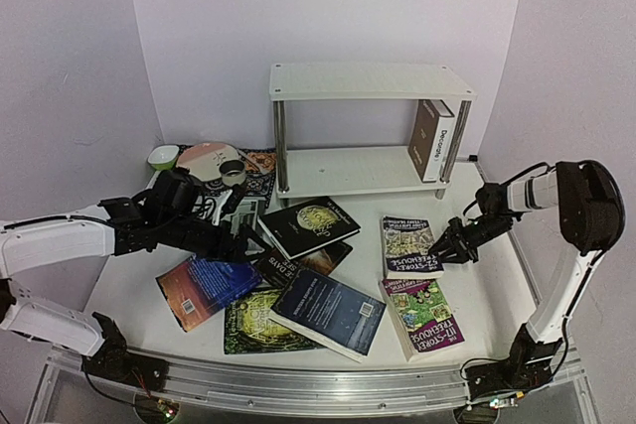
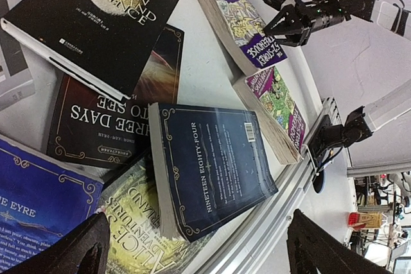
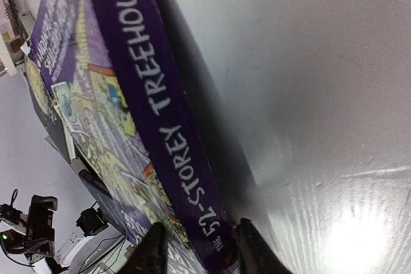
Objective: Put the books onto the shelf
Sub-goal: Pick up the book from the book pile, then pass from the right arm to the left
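While my left pincer [image 2: 198, 235] hangs spread to its widest above the heap, holding nothing, the step in hand belongs to my other side. Under the left one lie glossy paperbacks overlapping like slates: the orange-blue Jane Eyre [image 1: 204, 290], the green Alice [image 1: 260, 323], the dark blue Nineteen Eighty-Four [image 1: 330, 312] resting partly on it, and the black Moon and Sixpence [image 1: 310, 223] farther back.

Behind them stands the shelf [image 1: 368, 81], smooth white boards on chrome tube legs, with a thick white-brown book [image 1: 432, 139] upright at the right end of the lower tier.

Right of centre, the upper Treehouse paperback [image 1: 410, 243] lies flat on the white table [image 1: 497, 285]. It is a fat, soft-covered block with a slick purple spine. My right pincer [image 3: 200, 248] sits at that spine with a finger on either side and only a narrow gap between them. I cannot tell whether they truly bite yet.

I judge this the grasp of one book, with most still to shelve. Next I need a firm pinch on the spine before lifting, since a floppy cover may sag or slide. Then comes a carry to the lower tier.
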